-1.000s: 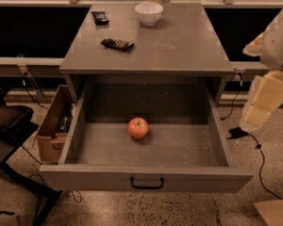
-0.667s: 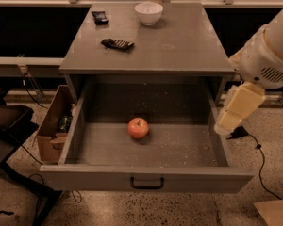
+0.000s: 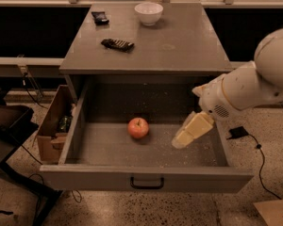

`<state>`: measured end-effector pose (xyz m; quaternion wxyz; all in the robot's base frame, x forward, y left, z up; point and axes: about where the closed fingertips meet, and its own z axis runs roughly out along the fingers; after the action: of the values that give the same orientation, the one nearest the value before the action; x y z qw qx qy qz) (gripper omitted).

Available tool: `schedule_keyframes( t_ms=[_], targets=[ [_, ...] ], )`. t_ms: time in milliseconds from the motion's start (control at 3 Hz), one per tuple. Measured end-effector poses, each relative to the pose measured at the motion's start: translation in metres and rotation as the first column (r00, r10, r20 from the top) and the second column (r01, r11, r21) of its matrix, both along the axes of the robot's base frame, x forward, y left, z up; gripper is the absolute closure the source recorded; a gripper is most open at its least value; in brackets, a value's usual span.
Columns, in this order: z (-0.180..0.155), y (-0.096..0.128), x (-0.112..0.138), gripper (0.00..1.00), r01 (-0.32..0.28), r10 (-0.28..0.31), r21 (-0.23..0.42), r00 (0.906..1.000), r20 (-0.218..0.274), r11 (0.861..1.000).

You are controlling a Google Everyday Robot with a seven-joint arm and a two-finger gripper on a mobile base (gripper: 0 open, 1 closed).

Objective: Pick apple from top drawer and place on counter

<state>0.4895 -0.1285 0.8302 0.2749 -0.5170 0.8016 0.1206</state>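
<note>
Drawer floor [image 3: 108, 149] holds apple [image 3: 138, 127], left of tool [image 3: 181, 141].

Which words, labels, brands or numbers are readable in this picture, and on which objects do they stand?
No text can be read.
Near packet, far packet on the counter: print too blurred.
Cardboard box: no legible marking.
Claw, over the top drawer right of the apple: no label shows.

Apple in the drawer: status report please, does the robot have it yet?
Gripper over the right side of the open top drawer, apart from the apple. Apple on the drawer floor, not yet grasped. Nothing lying between them.
</note>
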Motion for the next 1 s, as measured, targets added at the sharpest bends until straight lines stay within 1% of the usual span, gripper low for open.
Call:
schedule_keyframes(
  t_ms=[333,667,1000],
  targets=[
    [-0.0283,0.0556,0.0404,0.0,-0.058,0.031,0.227,0.9921,0.121,0.972],
    [-0.0238,0.0539,0.0458,0.0,-0.048,0.017,0.214,0.9896,0.143,0.976],
    [-0.0247,0.0549,0.0447,0.0,-0.051,0.022,0.213,0.9901,0.139,0.976]
  ],
)
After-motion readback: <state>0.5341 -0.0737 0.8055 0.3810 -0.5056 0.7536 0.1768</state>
